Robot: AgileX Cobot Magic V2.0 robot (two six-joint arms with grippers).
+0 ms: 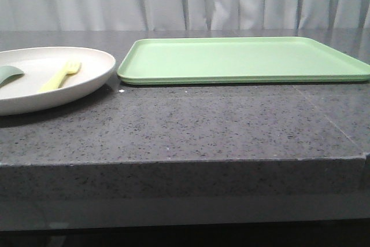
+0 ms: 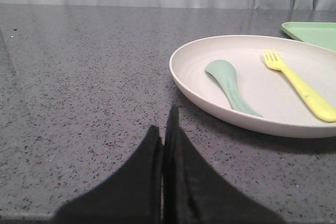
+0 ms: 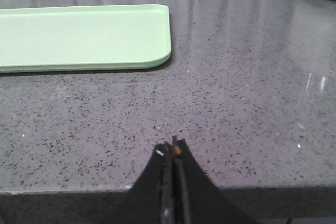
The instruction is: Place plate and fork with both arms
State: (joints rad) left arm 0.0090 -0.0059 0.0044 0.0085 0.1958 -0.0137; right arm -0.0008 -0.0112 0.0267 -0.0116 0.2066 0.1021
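Note:
The cream plate [image 1: 87, 79] rests on the dark stone table at the far left, seen closer as the plate [image 2: 199, 90] in the left wrist view. On it lies the pale-yellow fork [image 1: 61, 75], the fork [image 2: 299, 85] pointing its tines away from me. My left gripper [image 2: 164, 121] is shut and empty, low over the table just short of the plate's rim. My right gripper [image 3: 172, 145] is shut and empty near the table's front edge, some way from the tray's corner. Neither gripper shows in the front view.
A flat light-green tray [image 1: 243, 59] lies right of the plate, almost touching it; its corner shows as the tray [image 3: 105, 35] in the right wrist view. A grey-green spoon piece [image 2: 231, 85] also lies on the plate. Curtains hang behind the table.

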